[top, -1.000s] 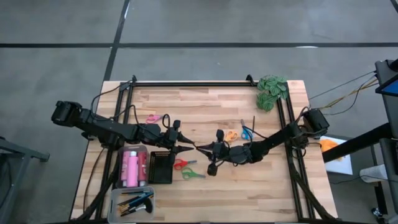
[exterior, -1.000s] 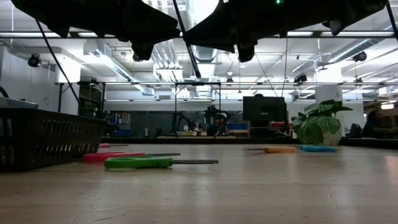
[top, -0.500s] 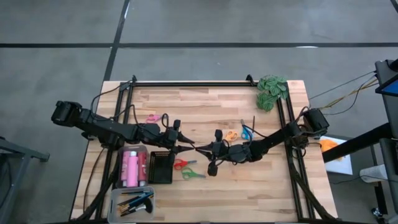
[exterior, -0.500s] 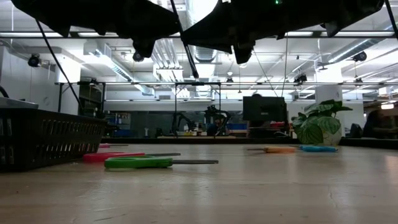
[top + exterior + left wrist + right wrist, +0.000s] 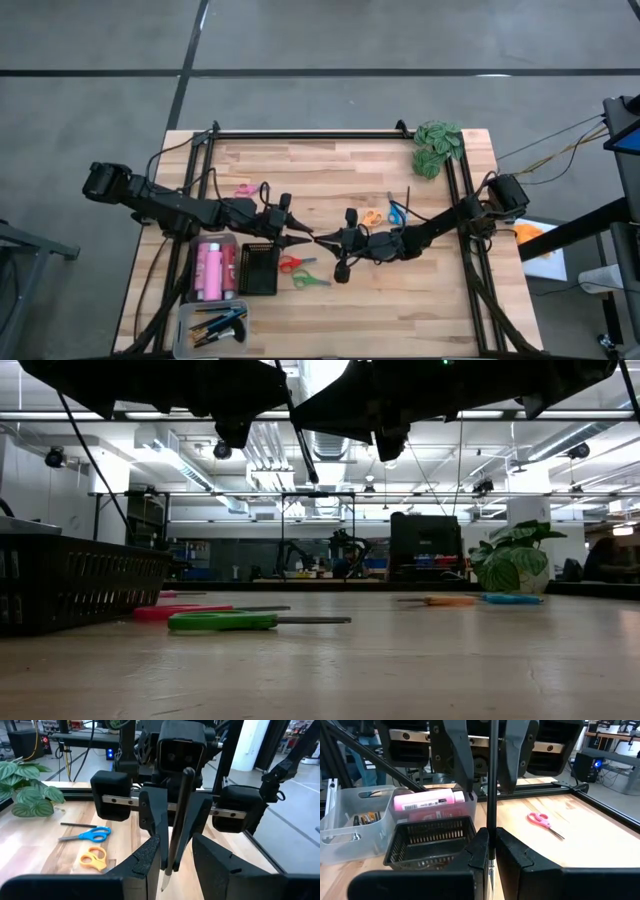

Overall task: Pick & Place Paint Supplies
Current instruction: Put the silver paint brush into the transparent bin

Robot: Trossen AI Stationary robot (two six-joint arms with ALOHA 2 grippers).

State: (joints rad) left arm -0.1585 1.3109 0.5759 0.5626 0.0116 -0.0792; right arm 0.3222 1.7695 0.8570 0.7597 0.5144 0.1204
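Note:
A thin dark brush (image 5: 492, 780) stands nearly upright above the middle of the table, with my right gripper (image 5: 491, 851) shut on it. My left gripper (image 5: 303, 237) faces the right one (image 5: 326, 238) tip to tip. It is open, and its fingers (image 5: 462, 765) stand on either side of the brush with a gap showing. Red scissors (image 5: 290, 264) and green scissors (image 5: 308, 280) lie flat on the table near the grippers. Pink bottles (image 5: 212, 270) lie in a clear tray. My right gripper pinches the brush's shaft (image 5: 492, 827) between its two fingers. The fingers come about level from the table's right side and lie across the brush. The brush is clear of the table, slightly tilted, and its lower end (image 5: 317, 480) hangs below the grippers.
A black basket (image 5: 259, 268) stands beside the bottle tray, and a clear tray of brushes (image 5: 215, 325) is at the near left. Pink scissors (image 5: 247, 189), orange scissors (image 5: 372, 217) and blue scissors (image 5: 397, 212) lie farther back. A green leafy clump (image 5: 437, 147) is at the far right corner.

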